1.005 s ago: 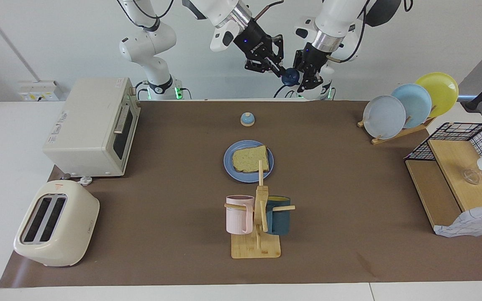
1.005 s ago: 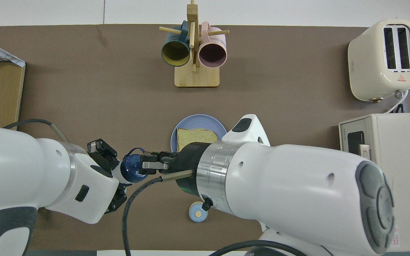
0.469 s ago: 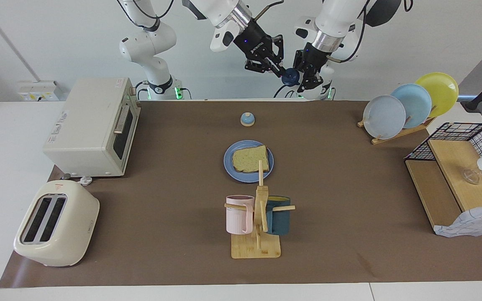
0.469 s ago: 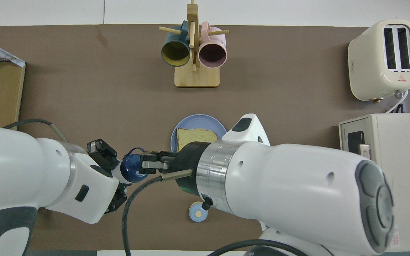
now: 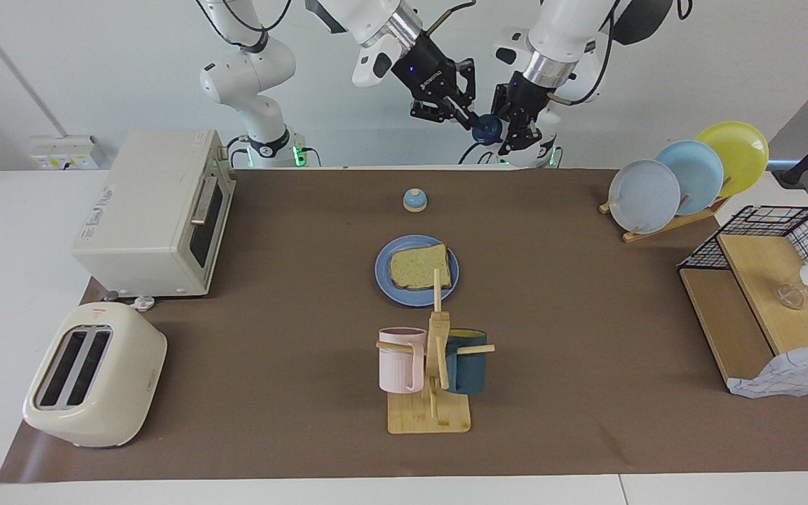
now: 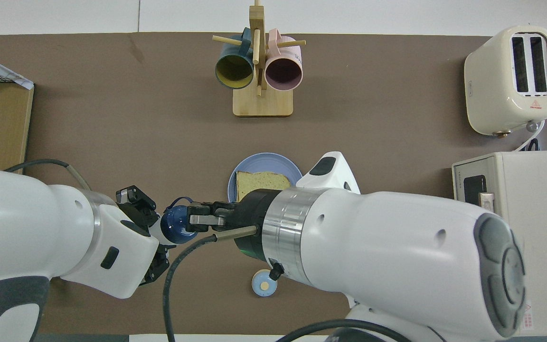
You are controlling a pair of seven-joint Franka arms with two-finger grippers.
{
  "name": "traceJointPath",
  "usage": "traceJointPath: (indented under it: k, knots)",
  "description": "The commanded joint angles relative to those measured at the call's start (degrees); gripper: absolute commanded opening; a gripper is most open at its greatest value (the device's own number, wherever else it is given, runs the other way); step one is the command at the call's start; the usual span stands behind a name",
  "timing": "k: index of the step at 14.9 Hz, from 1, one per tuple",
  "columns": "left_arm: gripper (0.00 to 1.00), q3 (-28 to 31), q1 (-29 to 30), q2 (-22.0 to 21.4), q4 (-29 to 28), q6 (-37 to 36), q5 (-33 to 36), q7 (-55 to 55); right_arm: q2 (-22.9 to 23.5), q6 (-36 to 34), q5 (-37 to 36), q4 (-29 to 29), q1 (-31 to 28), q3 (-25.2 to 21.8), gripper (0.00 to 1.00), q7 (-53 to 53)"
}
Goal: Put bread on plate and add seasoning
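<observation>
Both grippers (raised) clamp the seasoning (image 5: 488,127); bread (image 5: 419,266) on plate (image 5: 385,282).

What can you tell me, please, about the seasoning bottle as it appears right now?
Mostly the seasoning bottle's dark navy-blue cap shows, round and glossy; a sliver of pale body shows beneath it, the rest hidden by the grippers. It is held in the air at the robots' end of the table, well above the surface. The left gripper is shut on its body, while the right gripper is closed on the cap from the side. It touches nothing else.
</observation>
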Motion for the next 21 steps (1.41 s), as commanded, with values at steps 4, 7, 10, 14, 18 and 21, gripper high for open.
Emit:
traceJointPath:
  k: [4, 7, 10, 14, 18, 21]
  knots:
    - [0.29, 0.3, -0.3, -2.1, -2.6, -1.9, 0.1, 0.1, 0.4, 0.0, -1.2, 2.3, -3.6, -0.1, 0.00, 0.3]
    - [0.29, 0.3, -0.3, -2.1, -2.6, -1.9, 0.1, 0.0, 0.3, 0.0, -1.2, 2.2, -3.5, -0.2, 0.00, 0.3]
    - [0.25, 0.3, -0.3, -2.1, -2.6, -2.0, 0.1, -0.2, 0.3, 0.0, -1.2, 2.3, -3.6, -0.2, 0.00, 0.2]
    - [0.25, 0.3, -0.3, -2.1, -2.6, -2.0, 0.1, -1.0, 0.3, -1.0, -1.2, 2.2, -3.9, -0.5, 0.00, 0.0]
    - [0.21, -0.1, -0.3, -2.1, -2.5, -2.1, 0.1, -1.1, 0.1, -3.5, -1.2, 2.3, -4.8, -0.5, 0.00, -3.2]
    - [0.18, -0.2, -0.3, -2.1, -2.5, -2.1, 0.1, -1.2, 0.0, -3.4, -1.4, 2.3, -4.5, -0.5, 0.00, -3.5]
